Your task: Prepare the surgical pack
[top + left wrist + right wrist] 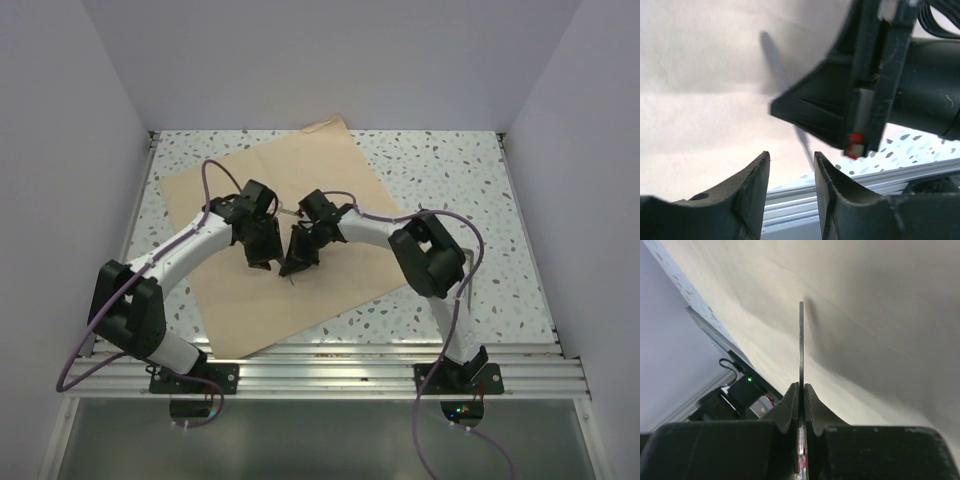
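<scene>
1. The speckled table (450, 170) lies under the surgical pack and shows on every side of it, widest to the pack's right.
2. The surgical pack (330, 180) is a tan paper sheet spread out flat and turned like a diamond. Its far corner reaches the table's back edge and its near corner reaches the rail.
3. The aluminium rail (330, 365) runs along the near side of the pack and carries both arm bases.
4. The left arm (190, 250) reaches in over the pack's left half. The right arm (430, 260) bends in over its right edge. The two meet above the pack's middle.
5. A purple cable (215, 175) loops over the pack's left part, above the left arm.
6. The left gripper (790, 157) hangs above the pack's centre. Its fingers are spread apart with nothing between them; the sheet and the rail show through the gap.
7. The right gripper (801, 387) sits just beside the left one, also over the pack's centre, and is clenched on a thin steel instrument.
8. The steel instrument (801, 340), seen edge-on as a narrow strip, sticks straight out from the pinched fingers. It casts a shadow on the pack below. Whether its tip touches the paper cannot be told.
</scene>
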Motion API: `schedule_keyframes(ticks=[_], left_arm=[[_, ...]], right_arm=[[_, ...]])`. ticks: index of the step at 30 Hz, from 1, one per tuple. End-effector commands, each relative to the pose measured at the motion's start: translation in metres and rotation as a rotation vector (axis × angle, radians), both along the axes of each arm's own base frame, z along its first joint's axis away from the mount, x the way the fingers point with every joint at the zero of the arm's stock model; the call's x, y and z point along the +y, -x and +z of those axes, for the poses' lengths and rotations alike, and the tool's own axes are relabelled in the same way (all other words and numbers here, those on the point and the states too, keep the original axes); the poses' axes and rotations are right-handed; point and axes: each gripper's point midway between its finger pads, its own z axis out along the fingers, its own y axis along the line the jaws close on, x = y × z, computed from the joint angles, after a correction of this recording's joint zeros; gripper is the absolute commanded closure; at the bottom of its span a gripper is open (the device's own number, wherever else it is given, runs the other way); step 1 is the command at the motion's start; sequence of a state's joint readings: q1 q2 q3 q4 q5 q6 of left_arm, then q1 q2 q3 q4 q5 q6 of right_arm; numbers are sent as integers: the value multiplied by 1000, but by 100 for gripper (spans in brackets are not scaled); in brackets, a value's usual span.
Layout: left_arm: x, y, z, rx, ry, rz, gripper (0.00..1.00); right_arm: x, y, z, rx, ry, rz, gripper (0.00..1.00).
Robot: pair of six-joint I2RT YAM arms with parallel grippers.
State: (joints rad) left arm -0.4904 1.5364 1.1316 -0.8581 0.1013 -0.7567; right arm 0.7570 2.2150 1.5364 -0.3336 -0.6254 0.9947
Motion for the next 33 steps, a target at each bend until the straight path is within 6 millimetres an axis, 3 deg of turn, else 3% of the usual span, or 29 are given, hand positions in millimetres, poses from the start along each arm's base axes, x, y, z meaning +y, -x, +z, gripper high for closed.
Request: schedule_keyframes(ticks=[1, 2, 3, 4, 7, 8, 12, 16, 19, 23, 29, 33], left_arm=[[-9, -34, 40, -185, 110, -34, 55], [-9, -37, 43, -192, 130, -33, 53], [-10, -42, 46, -210, 142, -31, 53], [-11, -45, 45, -209, 146, -28, 53], [-19, -57, 36, -185, 165, -29, 53], [-21, -58, 34, -171, 170, -28, 52], [-33, -76, 24, -142, 190, -14, 51], [-46, -97, 16, -96, 200, 38, 50], [-58, -104, 10, -38, 236, 81, 48], [-76, -112, 10, 9, 320, 125, 48], [-83, -120, 13, 10, 343, 135, 47], [-85, -126, 15, 7, 346, 129, 46]], right_arm=[[-50, -18, 38, -140, 44, 14, 100], [-75, -28, 48, -169, 84, -21, 100], [-92, -28, 45, -176, 124, -27, 100], [-121, -44, 59, -275, 174, -49, 100], [-184, -42, 68, -358, 345, -16, 100], [-224, -43, 78, -388, 476, -52, 100], [-324, -34, 90, -441, 792, -92, 100], [-395, -23, 85, -425, 948, -159, 100], [-425, -15, 69, -384, 991, -214, 100], [-448, -8, 46, -326, 1053, -225, 100], [-451, -13, 25, -246, 1074, -173, 100], [-452, -6, 18, -212, 1086, -160, 93]])
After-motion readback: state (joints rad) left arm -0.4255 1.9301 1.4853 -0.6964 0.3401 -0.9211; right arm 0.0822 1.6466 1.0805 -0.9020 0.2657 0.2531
